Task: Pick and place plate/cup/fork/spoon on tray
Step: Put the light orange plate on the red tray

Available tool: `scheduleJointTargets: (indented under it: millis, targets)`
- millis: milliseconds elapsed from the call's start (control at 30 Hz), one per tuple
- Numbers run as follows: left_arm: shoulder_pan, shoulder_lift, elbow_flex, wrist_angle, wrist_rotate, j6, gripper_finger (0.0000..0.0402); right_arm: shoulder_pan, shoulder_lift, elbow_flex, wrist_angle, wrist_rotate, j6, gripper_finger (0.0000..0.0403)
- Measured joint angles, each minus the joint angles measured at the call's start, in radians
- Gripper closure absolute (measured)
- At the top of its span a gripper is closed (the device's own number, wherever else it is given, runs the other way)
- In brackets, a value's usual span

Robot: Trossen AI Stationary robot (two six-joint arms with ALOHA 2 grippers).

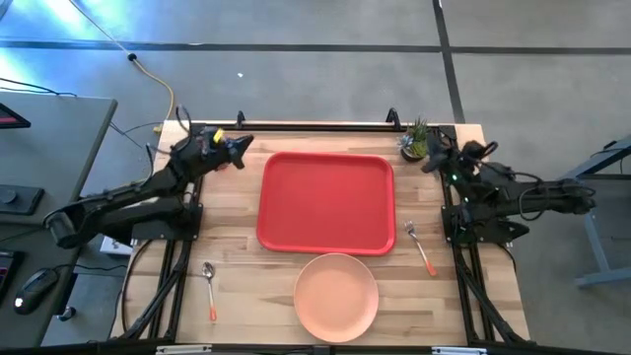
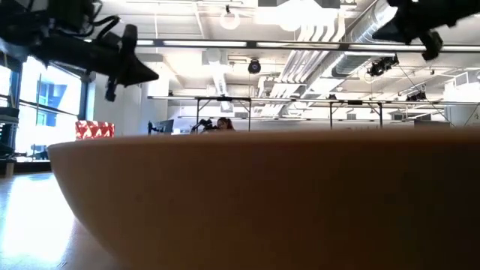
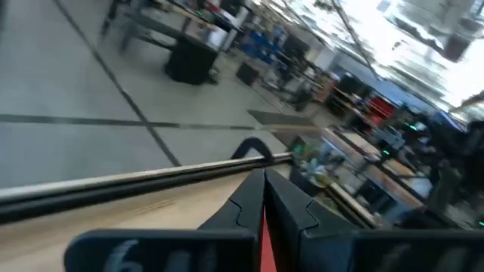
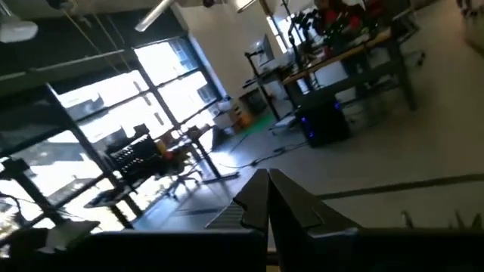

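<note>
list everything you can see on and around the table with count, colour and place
tray: 1, red, centre of the table, nothing on it
plate: 1, peach-orange, on the wood at the tray's near edge; fills the low view
fork: 1, silver head and orange handle, on the table right of the tray
spoon: 1, silver bowl and orange handle, on the table left of the plate
potted plant: 1, green, far right corner of the table
cup: 1, reddish-brown, far left of the table, mostly hidden under the left gripper
left gripper: 1, dark, fingers together, raised near the tray's far left corner
right gripper: 1, dark, fingers together, beside the potted plant
</note>
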Motion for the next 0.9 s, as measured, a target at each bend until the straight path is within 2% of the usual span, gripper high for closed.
scheduleJointTargets:
  millis: [167,333,467,633,733,900]
  targets:
    - [0.066,0.128,0.195,-0.047,0.108,0.079,0.0397,-0.057,0.166,0.128,-0.01,-0.1,-0.13,0.0403]
    - [0.074,0.213,0.445,-0.347,0.108,0.227,0.0373,-0.067,0.284,0.23,-0.1,-0.144,-0.13,0.0403]
    - [0.081,0.274,0.619,-0.668,0.029,0.286,0.034,-0.074,0.34,0.292,-0.277,-0.198,0.006,0.0403]
    - [0.137,0.332,0.792,-1.033,-0.102,0.22,0.0302,-0.122,0.392,0.322,-0.48,-0.419,0.218,0.0403]
    - [0.195,0.366,0.866,-1.191,-0.135,0.189,0.0285,-0.145,0.429,0.322,-0.518,-0.532,0.293,0.0403]
    - [0.269,0.41,0.903,-1.356,-0.198,0.121,0.0262,-0.148,0.486,0.323,-0.459,-0.596,0.299,0.0402]
